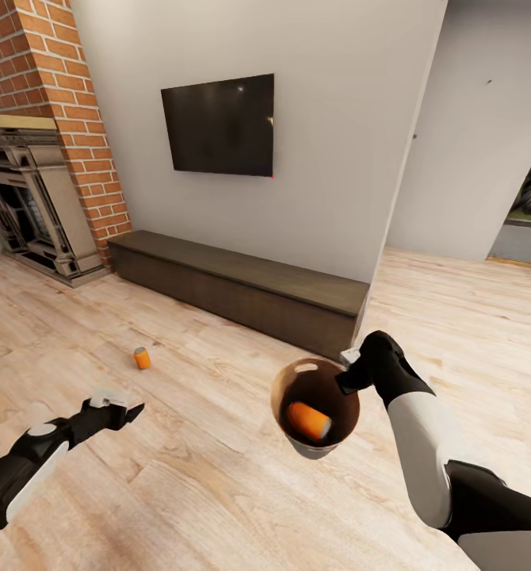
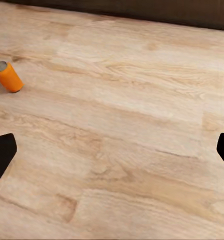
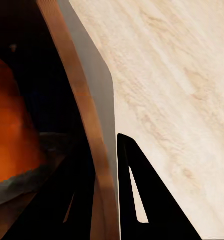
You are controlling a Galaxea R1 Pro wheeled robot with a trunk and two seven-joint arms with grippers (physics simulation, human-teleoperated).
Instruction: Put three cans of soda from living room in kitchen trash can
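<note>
Carrying the trash can [image 1: 314, 406] in my right gripper [image 1: 351, 373], I have its fingers pinched on the rim, one inside the wall and one outside as the right wrist view shows, and one orange soda can [image 1: 308, 420] already lies tilted on the bin's bottom. The other orange can [image 1: 142, 358] stands upright on the wood floor [image 1: 218, 476], well in front of the low dark cabinet [image 1: 242, 285] and ahead of my left gripper [image 1: 129, 411], whose fingers are spread wide with nothing between them. To do this well, I judge I should bring the left gripper down so the can sits squarely between the fingers at mid-height, close gently so it doesn't tip and roll, and keep the bin level meanwhile.
</note>
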